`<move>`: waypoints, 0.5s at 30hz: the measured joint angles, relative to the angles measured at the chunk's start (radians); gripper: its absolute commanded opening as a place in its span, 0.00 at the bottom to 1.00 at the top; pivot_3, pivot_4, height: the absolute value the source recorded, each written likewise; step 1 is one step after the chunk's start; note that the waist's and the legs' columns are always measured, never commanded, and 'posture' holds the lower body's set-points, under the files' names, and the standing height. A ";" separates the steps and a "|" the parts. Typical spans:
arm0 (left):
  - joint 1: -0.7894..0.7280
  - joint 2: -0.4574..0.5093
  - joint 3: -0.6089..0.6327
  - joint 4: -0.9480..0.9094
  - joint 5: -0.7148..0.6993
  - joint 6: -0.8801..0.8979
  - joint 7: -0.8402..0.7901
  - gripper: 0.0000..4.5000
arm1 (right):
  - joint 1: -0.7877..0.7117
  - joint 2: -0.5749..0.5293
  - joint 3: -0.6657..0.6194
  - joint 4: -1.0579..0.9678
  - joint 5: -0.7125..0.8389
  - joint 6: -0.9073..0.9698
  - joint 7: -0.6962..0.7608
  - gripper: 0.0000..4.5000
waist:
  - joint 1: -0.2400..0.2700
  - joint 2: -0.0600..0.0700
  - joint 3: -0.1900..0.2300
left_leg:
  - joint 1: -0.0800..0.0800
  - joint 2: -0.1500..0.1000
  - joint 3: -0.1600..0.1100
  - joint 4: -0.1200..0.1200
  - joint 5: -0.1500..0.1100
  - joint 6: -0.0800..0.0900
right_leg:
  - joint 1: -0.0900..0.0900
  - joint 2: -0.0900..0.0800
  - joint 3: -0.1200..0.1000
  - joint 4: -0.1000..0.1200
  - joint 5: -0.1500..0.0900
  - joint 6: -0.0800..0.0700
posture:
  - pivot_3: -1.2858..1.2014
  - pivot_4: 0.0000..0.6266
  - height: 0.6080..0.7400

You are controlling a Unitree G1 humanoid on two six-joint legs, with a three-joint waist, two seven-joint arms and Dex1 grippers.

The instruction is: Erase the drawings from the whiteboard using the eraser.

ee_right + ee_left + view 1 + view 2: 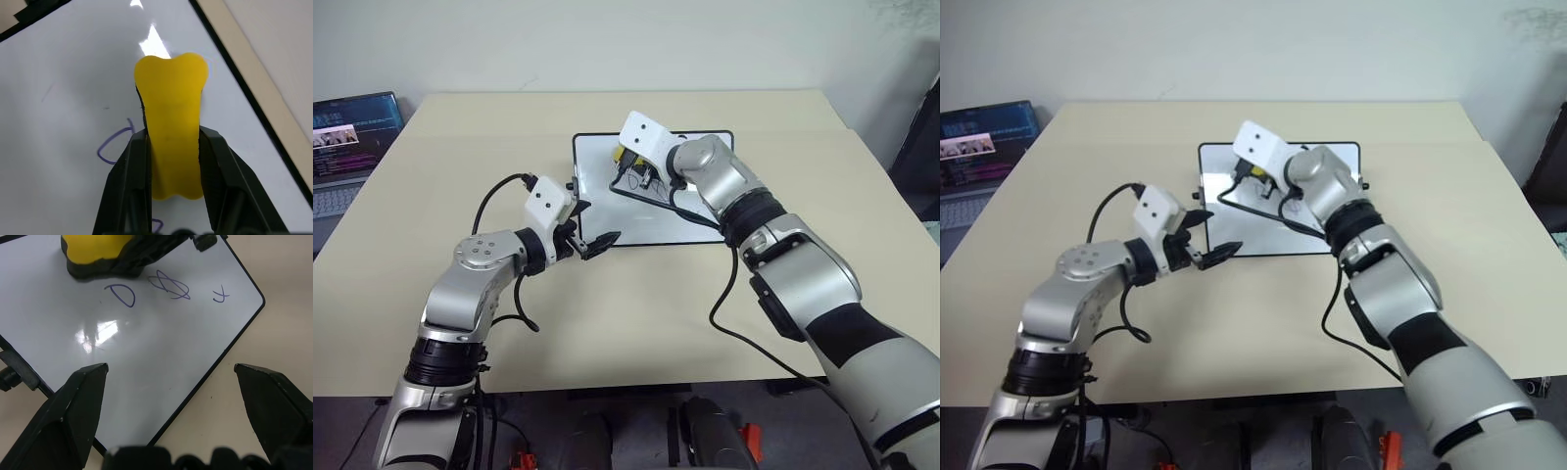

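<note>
— While clamped on the eraser (172, 134), where hovering, the right gripper (171, 161)?
— Over the whiteboard (161, 357), near the far-left part, just beside the D-like loop of the drawings (161, 289); contact impossible to tell.

— Though idle, how set, the left gripper (171, 406)?
— Fingers spread wide, empty, at the board's near-left corner above the beige table (636, 313).

— And the drawings?
— All three unerased: loop, scribble, small x.

A lab or office: beige table (607, 323), open laptop (347, 147) alongside, plain pale wall (607, 39).
</note>
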 measured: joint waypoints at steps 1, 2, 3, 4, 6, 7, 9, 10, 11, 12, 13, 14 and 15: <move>0.001 0.000 0.000 0.000 0.000 0.000 0.000 1.00 | 0.000 0.001 0.000 0.000 -0.004 0.000 0.002 0.21 | 0.000 0.000 0.000 | 0.000 0.000 0.000 0.000 0.000 0.000 | 0.000 0.000 0.000 0.000 0.000 0.000 | 0.52 0.24 1.00; 0.001 0.000 0.000 0.000 0.000 0.000 0.000 1.00 | 0.000 0.003 0.000 0.001 -0.006 0.002 0.011 0.21 | 0.000 0.000 0.000 | 0.000 0.000 0.000 0.000 0.000 0.000 | 0.000 0.000 0.000 0.000 0.000 0.000 | 0.52 0.24 1.00; 0.001 0.000 0.000 0.000 0.000 0.000 0.000 1.00 | 0.000 0.007 0.001 0.001 -0.007 0.004 0.023 0.21 | 0.000 0.000 0.000 | 0.000 0.000 0.000 0.000 0.000 0.000 | 0.000 0.000 0.000 0.000 0.000 0.000 | 0.52 0.24 1.00; 0.001 0.000 0.000 0.000 0.000 0.000 0.000 1.00 | 0.000 0.011 0.010 0.001 -0.012 0.007 0.039 0.21 | -0.001 0.000 0.000 | 0.000 0.000 0.000 0.000 0.000 0.000 | 0.000 0.000 0.000 0.000 0.000 0.000 | 0.52 0.24 1.00; 0.001 0.000 0.000 -0.001 0.000 0.000 0.000 1.00 | 0.000 0.018 0.027 0.001 -0.024 0.009 0.063 0.21 | -0.001 0.000 0.000 | 0.001 0.000 0.000 0.000 0.000 0.000 | 0.000 0.000 0.000 0.001 0.000 0.000 | 0.52 0.24 1.00; 0.001 0.000 0.000 -0.001 0.000 0.000 0.000 1.00 | 0.000 0.021 0.031 0.001 -0.031 0.009 0.065 0.21 | -0.001 0.000 0.000 | 0.001 0.000 0.000 0.000 0.000 0.000 | 0.000 0.000 0.000 0.001 0.000 0.000 | 0.52 0.24 1.00; 0.002 0.000 0.000 -0.002 -0.001 0.000 0.000 1.00 | 0.003 0.023 0.042 0.001 -0.045 0.008 0.075 0.21 | -0.001 0.000 0.000 | 0.001 0.000 0.000 0.001 0.000 0.000 | 0.000 0.000 0.000 0.001 0.000 0.000 | 0.52 0.24 1.00; 0.002 0.000 0.000 -0.002 -0.001 0.000 0.000 1.00 | 0.005 0.024 0.049 0.000 -0.048 0.008 0.084 0.21 | -0.001 0.000 0.000 | 0.001 0.000 0.000 0.001 0.000 0.000 | 0.001 0.000 0.000 0.001 0.000 0.000 | 0.52 0.24 1.00; 0.004 0.000 0.000 -0.003 -0.001 0.000 0.000 1.00 | 0.010 0.024 0.056 -0.004 -0.054 0.007 0.092 0.21 | -0.001 0.000 0.000 | 0.002 0.000 0.000 0.001 0.000 0.000 | 0.001 0.000 0.000 0.002 0.000 0.000 | 0.52 0.24 1.00; 0.004 0.000 0.000 -0.003 -0.001 0.000 0.000 1.00 | 0.014 0.024 0.063 -0.008 -0.057 0.007 0.100 0.21 | -0.001 0.000 0.000 | 0.002 0.000 0.000 0.001 0.000 0.000 | 0.001 0.000 0.000 0.003 0.000 0.000 | 0.52 0.24 1.00; 0.005 0.001 0.000 -0.003 -0.001 0.001 0.000 1.00 | 0.020 0.025 0.071 -0.014 -0.063 0.007 0.107 0.21 | -0.001 -0.001 0.000 | 0.003 0.000 0.000 0.002 0.000 0.000 | 0.001 0.000 0.000 0.004 0.000 0.000 | 0.52 0.24 1.00; 0.005 0.001 0.001 -0.003 -0.001 0.001 0.000 1.00 | 0.028 0.026 0.078 -0.022 -0.073 0.006 0.111 0.21 | -0.001 -0.001 -0.001 | 0.003 0.000 0.000 0.002 0.000 0.000 | 0.001 0.000 0.000 0.006 -0.001 0.000 | 0.52 0.24 1.00; 0.005 0.001 0.001 -0.003 -0.001 0.001 0.000 1.00 | 0.035 0.027 0.083 -0.027 -0.081 0.005 0.117 0.21 | -0.001 -0.001 -0.001 | 0.004 0.000 0.000 0.002 0.000 0.000 | 0.001 0.000 0.000 0.008 -0.001 -0.001 | 0.52 0.24 1.00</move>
